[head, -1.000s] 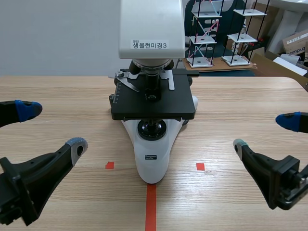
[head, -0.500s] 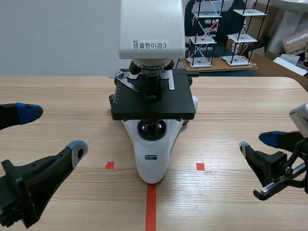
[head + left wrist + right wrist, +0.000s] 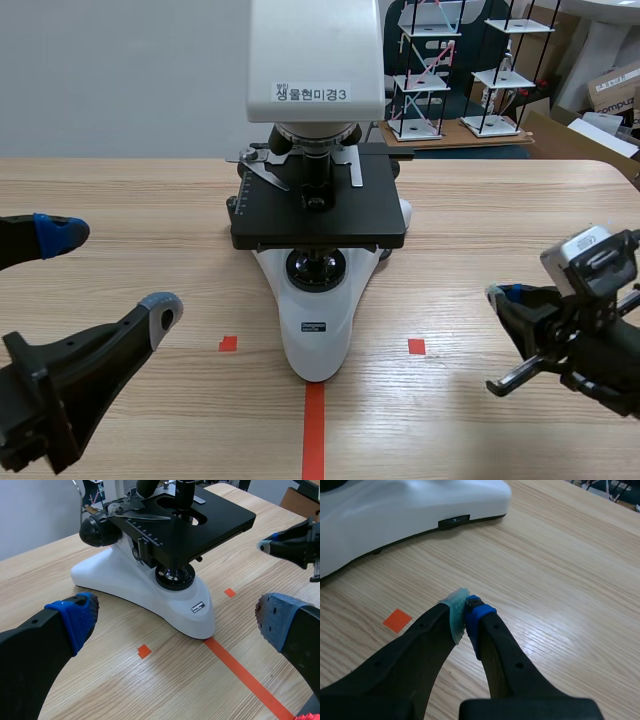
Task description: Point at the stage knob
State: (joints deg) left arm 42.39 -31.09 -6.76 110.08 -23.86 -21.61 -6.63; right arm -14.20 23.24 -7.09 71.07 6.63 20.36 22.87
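since a second ago the right gripper (image 3: 465, 614) has turned its wrist round and drawn its fingers together, from wide apart to pads touching; the left arm has barely shifted. the wooden table (image 3: 120, 190) carries a white microscope (image 3: 318, 330) at its middle, the narrow end of its base toward the robot and meeting the red tape line (image 3: 314, 430). its black stage (image 3: 318, 220) overhangs the base, and the white head (image 3: 315, 50) above is cut off at the top. behind the table stand stick-frame tower models (image 3: 425, 70) and a cardboard box (image 3: 615, 85). the left gripper (image 3: 110, 268) hangs low at the near left, fingers spread wide with nothing between them, well apart from the microscope. the right gripper sits low at the near right, closed on nothing, tips aimed toward the base but clear of it. the stage knob (image 3: 384, 254) shows only as a small dark stub under the stage's right front corner; the stage hides most of it. bare tabletop with a red square (image 3: 416, 346) lies between it and the right gripper.
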